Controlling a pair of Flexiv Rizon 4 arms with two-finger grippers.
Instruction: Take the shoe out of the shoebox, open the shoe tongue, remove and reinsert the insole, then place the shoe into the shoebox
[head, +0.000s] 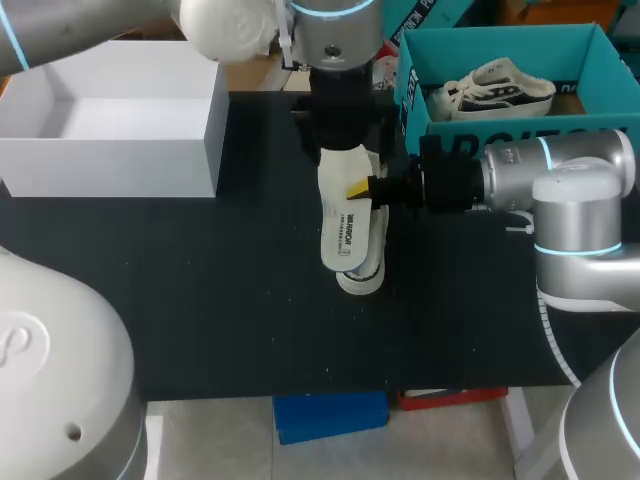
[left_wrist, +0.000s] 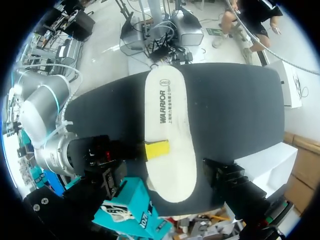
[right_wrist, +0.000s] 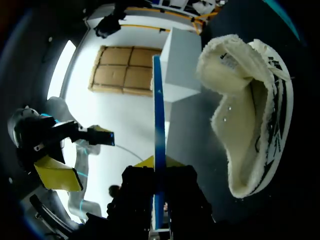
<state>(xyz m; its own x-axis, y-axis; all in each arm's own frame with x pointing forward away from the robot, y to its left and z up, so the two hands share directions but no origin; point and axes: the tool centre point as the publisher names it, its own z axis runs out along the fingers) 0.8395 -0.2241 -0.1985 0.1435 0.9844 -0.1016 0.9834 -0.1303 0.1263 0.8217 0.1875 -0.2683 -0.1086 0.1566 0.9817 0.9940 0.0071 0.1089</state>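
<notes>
Our right gripper (head: 358, 189) pinched the insole (head: 343, 235), which looked light and bendy, by its side edge above the shoe (head: 364, 279), at 7 o'clock from the shoebox (head: 412, 100); our left gripper (right_wrist: 79, 154) hung open.

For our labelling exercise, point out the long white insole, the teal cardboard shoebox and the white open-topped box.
Long white insole (head: 344, 232): head view, printed middle.
Teal cardboard shoebox (head: 500, 45): head view, inner back wall.
White open-topped box (head: 110, 165): head view, front wall.

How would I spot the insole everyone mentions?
Find the black table, then the white sneaker at its middle. Above it is the insole, a flat off-white pad pinched in the yellow-tipped right gripper. Unlike the sneaker, it has no laces or sides.
</notes>
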